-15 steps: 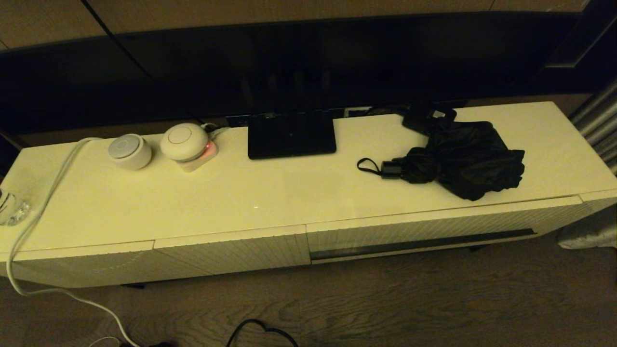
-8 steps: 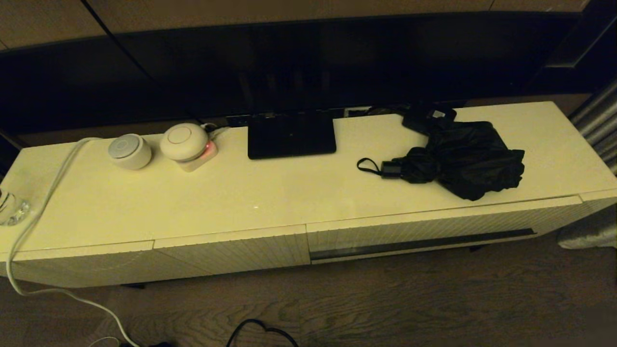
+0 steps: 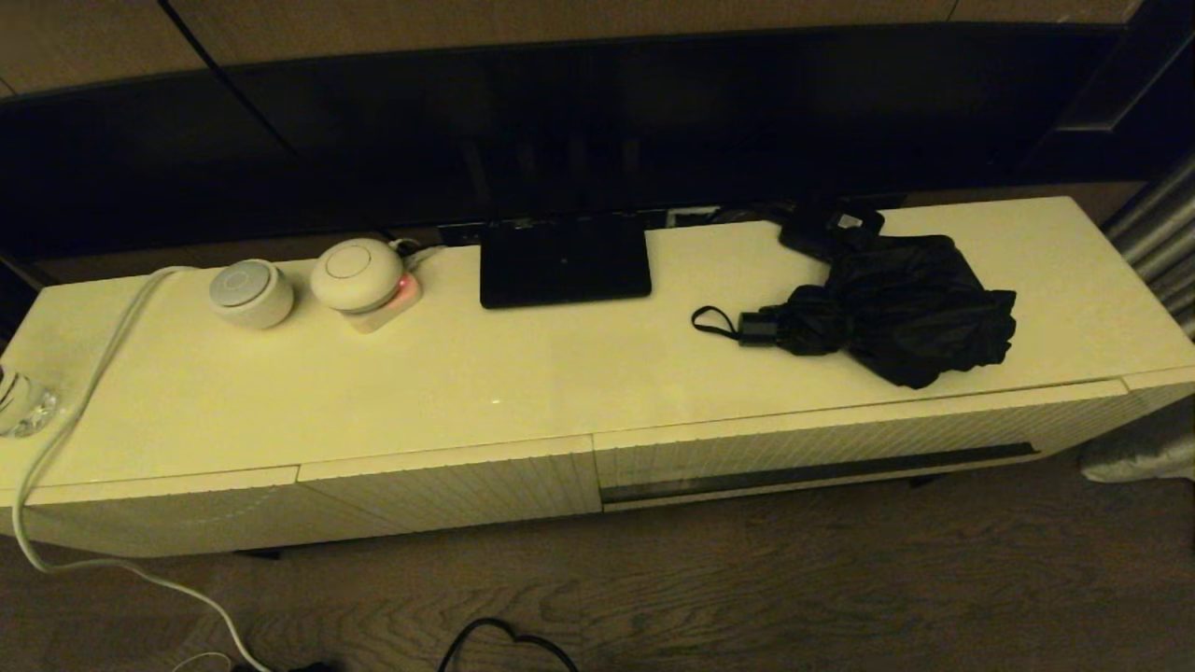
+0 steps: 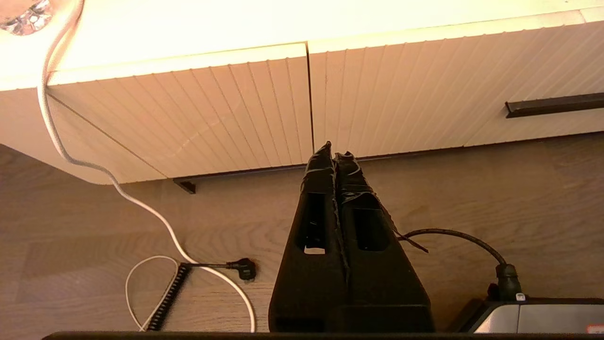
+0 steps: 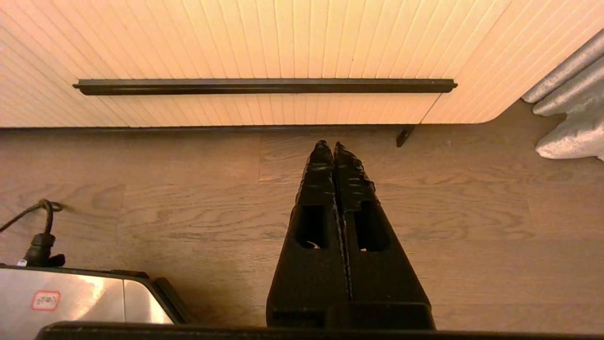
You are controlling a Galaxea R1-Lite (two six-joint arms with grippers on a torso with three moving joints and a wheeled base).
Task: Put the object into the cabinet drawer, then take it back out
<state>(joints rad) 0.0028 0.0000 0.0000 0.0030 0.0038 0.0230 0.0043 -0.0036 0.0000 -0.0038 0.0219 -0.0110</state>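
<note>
The black folding umbrella (image 3: 896, 313) lies on the cream cabinet top (image 3: 467, 383) towards the right, its handle and wrist loop pointing left. Below it the wide ribbed drawer (image 3: 840, 434) with the long dark slot handle (image 3: 822, 469) is closed; the same handle (image 5: 264, 86) faces the right wrist camera. Neither arm shows in the head view. My right gripper (image 5: 334, 145) hangs shut and empty over the wooden floor in front of the drawer. My left gripper (image 4: 334, 155) is shut and empty too, low before the seam between two ribbed fronts.
A flat black stand (image 3: 563, 264) sits mid-cabinet, a small black box (image 3: 831, 229) behind the umbrella. Two round white devices (image 3: 250, 292) (image 3: 357, 273) and a white cable (image 3: 84, 392) occupy the left. Cables (image 4: 141, 208) and the robot base (image 5: 71, 297) lie on the floor.
</note>
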